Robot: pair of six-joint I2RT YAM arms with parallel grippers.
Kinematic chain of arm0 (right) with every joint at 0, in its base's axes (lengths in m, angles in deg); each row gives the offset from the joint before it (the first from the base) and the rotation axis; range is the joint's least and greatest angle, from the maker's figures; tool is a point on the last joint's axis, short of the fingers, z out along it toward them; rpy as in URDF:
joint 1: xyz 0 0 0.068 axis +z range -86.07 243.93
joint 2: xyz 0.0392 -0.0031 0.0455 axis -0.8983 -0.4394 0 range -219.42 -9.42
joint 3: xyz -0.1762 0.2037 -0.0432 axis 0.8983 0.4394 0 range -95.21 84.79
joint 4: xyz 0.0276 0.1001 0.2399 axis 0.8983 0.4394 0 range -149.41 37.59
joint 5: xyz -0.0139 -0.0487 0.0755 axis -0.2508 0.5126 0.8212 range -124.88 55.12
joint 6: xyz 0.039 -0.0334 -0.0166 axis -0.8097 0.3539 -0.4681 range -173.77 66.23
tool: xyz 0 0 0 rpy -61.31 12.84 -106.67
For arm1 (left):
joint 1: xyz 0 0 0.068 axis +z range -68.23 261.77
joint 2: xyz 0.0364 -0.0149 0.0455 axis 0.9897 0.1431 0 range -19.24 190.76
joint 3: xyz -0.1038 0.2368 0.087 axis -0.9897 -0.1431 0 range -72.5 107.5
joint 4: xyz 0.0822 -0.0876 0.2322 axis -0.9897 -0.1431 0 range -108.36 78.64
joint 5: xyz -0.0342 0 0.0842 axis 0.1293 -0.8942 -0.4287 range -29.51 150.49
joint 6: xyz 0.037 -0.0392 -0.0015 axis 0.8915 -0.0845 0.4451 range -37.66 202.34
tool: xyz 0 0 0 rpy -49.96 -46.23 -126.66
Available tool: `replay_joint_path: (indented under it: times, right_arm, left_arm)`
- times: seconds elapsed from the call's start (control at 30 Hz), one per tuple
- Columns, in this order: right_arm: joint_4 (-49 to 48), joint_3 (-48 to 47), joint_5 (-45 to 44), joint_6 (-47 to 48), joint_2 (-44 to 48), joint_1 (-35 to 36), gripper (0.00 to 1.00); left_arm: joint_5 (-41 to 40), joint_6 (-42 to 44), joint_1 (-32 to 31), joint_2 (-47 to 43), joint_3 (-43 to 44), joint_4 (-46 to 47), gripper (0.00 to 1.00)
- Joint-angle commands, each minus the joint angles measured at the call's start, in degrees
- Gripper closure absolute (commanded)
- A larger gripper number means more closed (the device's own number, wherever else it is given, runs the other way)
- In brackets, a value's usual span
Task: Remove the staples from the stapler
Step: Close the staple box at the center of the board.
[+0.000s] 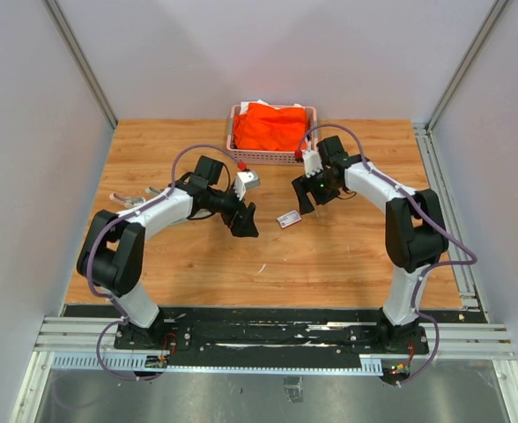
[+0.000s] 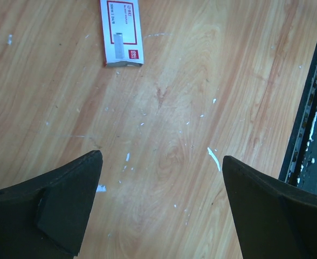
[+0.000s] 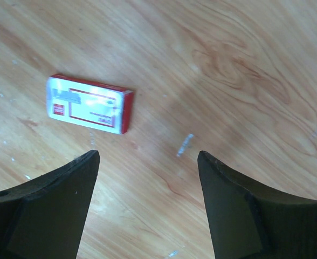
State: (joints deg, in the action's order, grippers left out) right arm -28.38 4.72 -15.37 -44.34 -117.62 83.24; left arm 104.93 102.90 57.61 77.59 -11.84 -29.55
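Short pale scuffs mark the wooden table: one strip [image 3: 185,144] between and just beyond my right fingers, another strip [image 2: 214,158] near my left gripper's right finger, and tiny bits [image 2: 127,157] close by. A silvery metal object, apparently the stapler [image 1: 129,199], lies at the table's left, partly hidden behind my left arm. My left gripper [image 1: 244,225] [image 2: 161,156] hovers open above bare wood, holding nothing. My right gripper [image 1: 309,203] [image 3: 147,153] is also open and empty, just right of the small box.
A small white box with a red label [image 1: 287,219] [image 2: 122,33] [image 3: 89,103] lies between the two grippers. A pink basket [image 1: 238,152] holding orange cloth [image 1: 272,128] stands at the back centre. The black base rail [image 2: 309,124] runs along the near edge.
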Motion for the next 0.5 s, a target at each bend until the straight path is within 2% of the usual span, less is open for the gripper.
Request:
replay_joint_path:
  times: [0.0,0.23,0.47]
  right_arm:
    - [0.94,-2.39,1.87,-2.29,-2.71,4.45,0.24]
    - [-0.11,-3.29,-0.95,-4.88,-5.0,7.17,0.24]
    - [-1.9,-3.2,-1.41,-8.23,-7.49,7.84,0.24]
  left_arm:
    - [-1.45,4.39,0.32,-4.33,0.6,-6.01,0.02]
    - [-4.26,6.45,1.18,-7.94,1.28,-9.33,0.02]
    - [-4.94,5.9,1.17,-9.17,1.27,-8.54,0.02]
